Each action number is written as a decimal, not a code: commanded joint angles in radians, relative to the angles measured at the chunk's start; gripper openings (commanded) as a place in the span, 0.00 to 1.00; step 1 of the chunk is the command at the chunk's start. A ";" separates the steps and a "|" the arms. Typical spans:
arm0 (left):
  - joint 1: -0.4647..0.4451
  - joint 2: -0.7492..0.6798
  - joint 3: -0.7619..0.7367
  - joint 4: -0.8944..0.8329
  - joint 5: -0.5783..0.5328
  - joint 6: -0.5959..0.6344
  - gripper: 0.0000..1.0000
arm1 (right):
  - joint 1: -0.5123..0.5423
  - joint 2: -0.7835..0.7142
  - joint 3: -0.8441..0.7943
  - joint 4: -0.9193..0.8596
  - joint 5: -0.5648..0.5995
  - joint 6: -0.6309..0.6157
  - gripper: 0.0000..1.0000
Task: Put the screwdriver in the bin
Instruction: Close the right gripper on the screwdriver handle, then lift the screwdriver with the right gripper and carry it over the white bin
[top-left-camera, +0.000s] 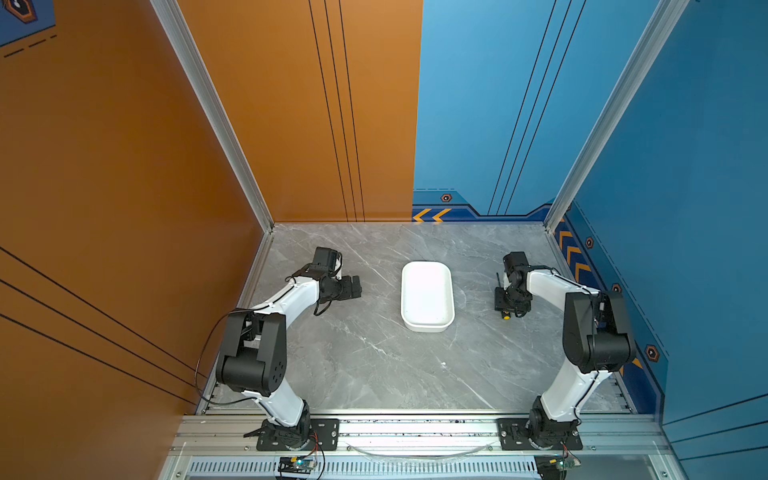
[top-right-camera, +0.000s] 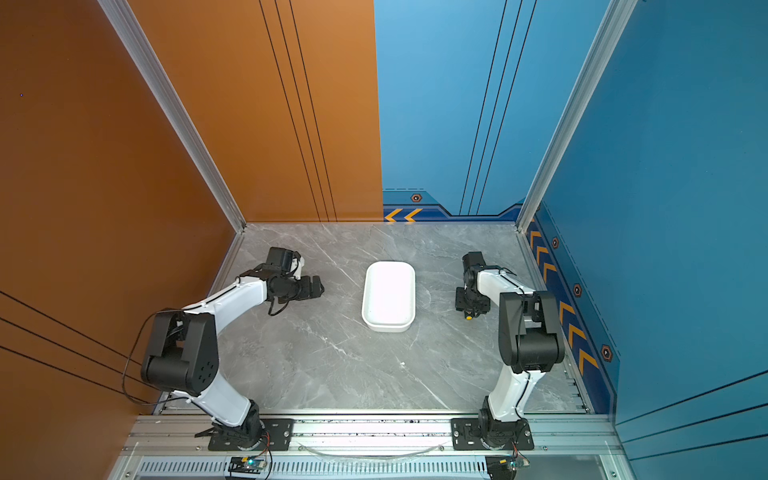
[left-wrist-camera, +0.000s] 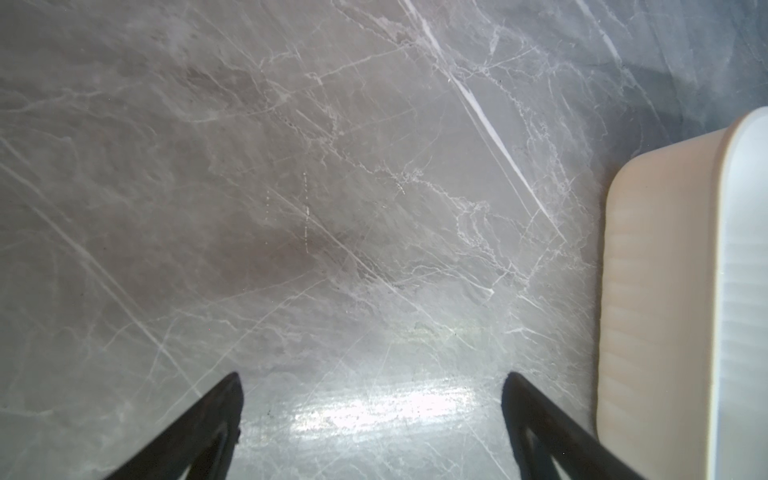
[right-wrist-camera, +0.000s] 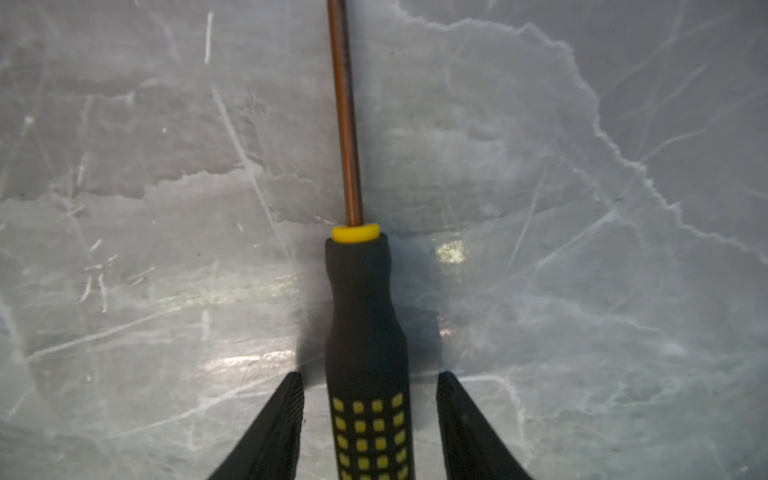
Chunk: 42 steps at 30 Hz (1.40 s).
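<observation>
The screwdriver (right-wrist-camera: 365, 311) lies flat on the grey marble table, to the right of the bin. It has a thin shaft and a black handle with yellow dots. In both top views only its yellow end cap (top-left-camera: 506, 316) and shaft tip (top-left-camera: 497, 279) show past the arm. My right gripper (right-wrist-camera: 370, 376) is down over the handle, one finger on each side, and a narrow gap shows between each finger and the handle. The white bin (top-left-camera: 428, 328) stands empty mid-table. My left gripper (top-left-camera: 355, 286) rests open to the left of the bin, holding nothing.
In the left wrist view the bin's outer wall (left-wrist-camera: 656, 291) is close beside my left gripper (left-wrist-camera: 372, 376). Orange and blue walls close off the table's left, back and right. The arm bases stand on a rail (top-left-camera: 415, 428) at the front edge.
</observation>
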 joint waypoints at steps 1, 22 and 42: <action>-0.005 -0.004 0.026 -0.038 -0.011 0.003 0.98 | 0.008 0.016 0.027 -0.044 -0.014 -0.013 0.45; -0.003 -0.006 0.024 -0.060 -0.023 0.019 0.98 | 0.012 0.016 0.053 -0.077 -0.082 -0.011 0.03; 0.003 0.002 0.040 -0.064 0.004 0.031 0.98 | 0.307 -0.200 0.250 -0.188 -0.246 0.183 0.05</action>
